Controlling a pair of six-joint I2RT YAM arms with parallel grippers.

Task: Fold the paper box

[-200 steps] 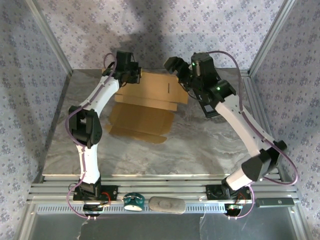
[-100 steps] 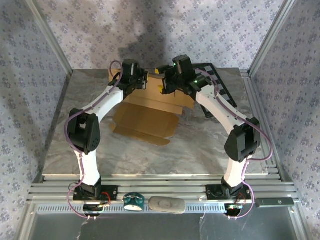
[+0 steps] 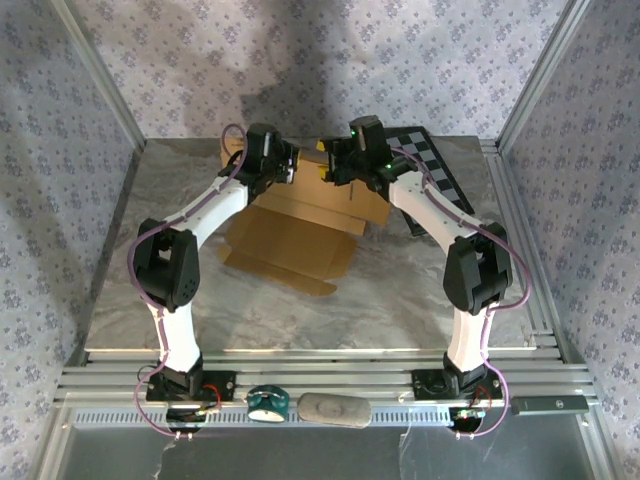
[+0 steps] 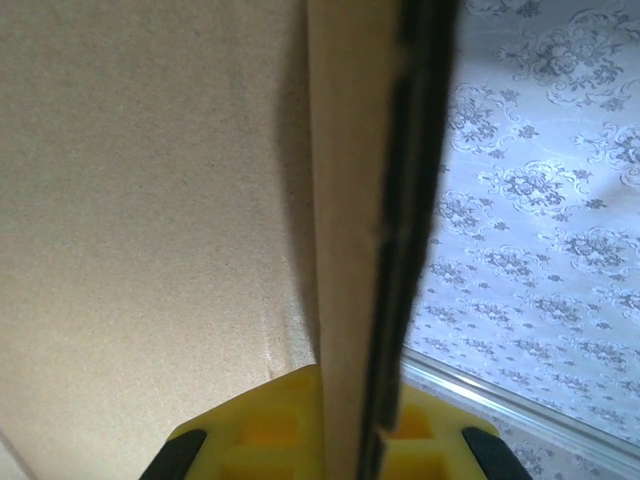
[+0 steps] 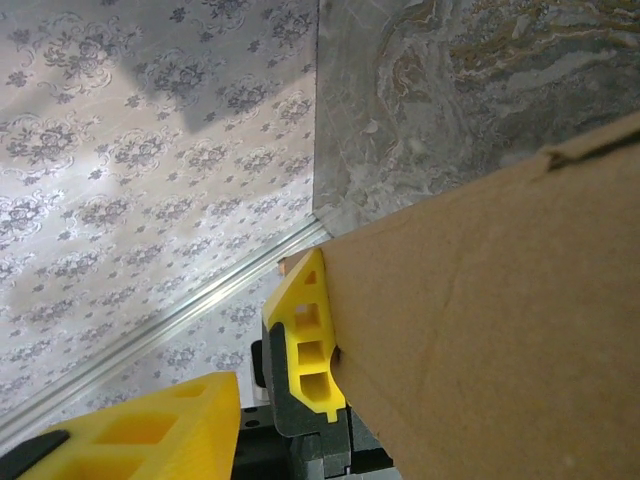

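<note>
in the top view, just left of upper centre, the left gripper (image 3: 284,166) is clamped tight on a raised flap of the paper box (image 3: 298,238). its wrist view shows the cardboard edge pinched between yellow fingers (image 4: 250,432). the box lies partly unfolded mid-frame on the marble table (image 3: 400,290). right of centre, the right gripper (image 3: 328,168) stands half-wide, one yellow finger (image 5: 305,340) against the cardboard, the other apart. a checkerboard panel (image 3: 432,160) lies upper right.

The left end effector (image 4: 345,432) has its yellow fingers (image 4: 258,428) clamped on an edge-on wall of the paper box (image 4: 150,200). Floral wallpaper (image 4: 540,200) and a metal rail (image 4: 520,405) lie to the right.
</note>
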